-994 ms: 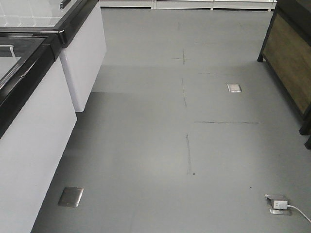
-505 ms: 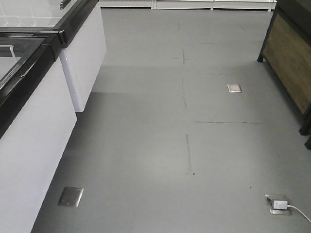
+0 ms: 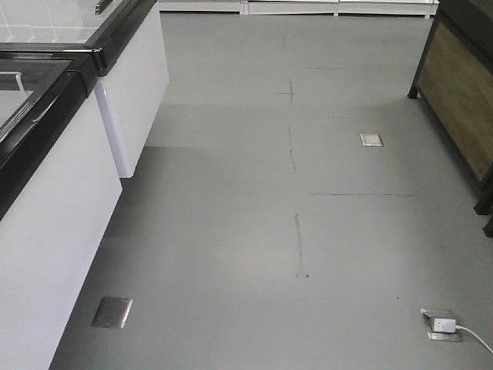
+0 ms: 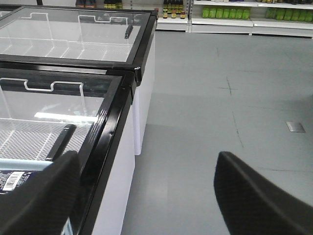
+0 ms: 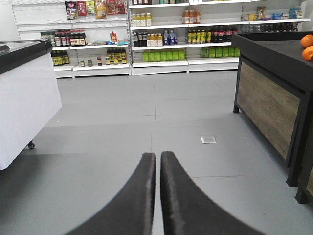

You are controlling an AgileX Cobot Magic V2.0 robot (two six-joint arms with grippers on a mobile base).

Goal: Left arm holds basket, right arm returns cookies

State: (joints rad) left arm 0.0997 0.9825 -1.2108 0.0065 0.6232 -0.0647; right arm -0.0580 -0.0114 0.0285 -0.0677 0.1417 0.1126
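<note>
In the left wrist view my left gripper (image 4: 146,156) stands wide open, with only a freezer's edge and grey floor between its black fingers (image 4: 254,196). Behind the left-hand finger, at the frame's lower left edge, a light blue strip of the basket (image 4: 24,164) shows. Just under it is a dark navy corner of the cookies (image 4: 13,179) with a white barcode. Whether or how the basket is held cannot be made out. My right gripper (image 5: 158,155) points along the floor, its two fingers nearly touching and holding nothing. Neither arm shows in the front view.
White chest freezers with black-framed glass lids (image 4: 73,54) (image 3: 54,193) line the left. A black counter with wooden sides (image 5: 266,105) (image 3: 458,92) carrying oranges (image 5: 307,46) stands right. Stocked shelves (image 5: 161,34) run along the back. Floor socket plates (image 3: 112,312) and a plugged socket (image 3: 441,324) sit low.
</note>
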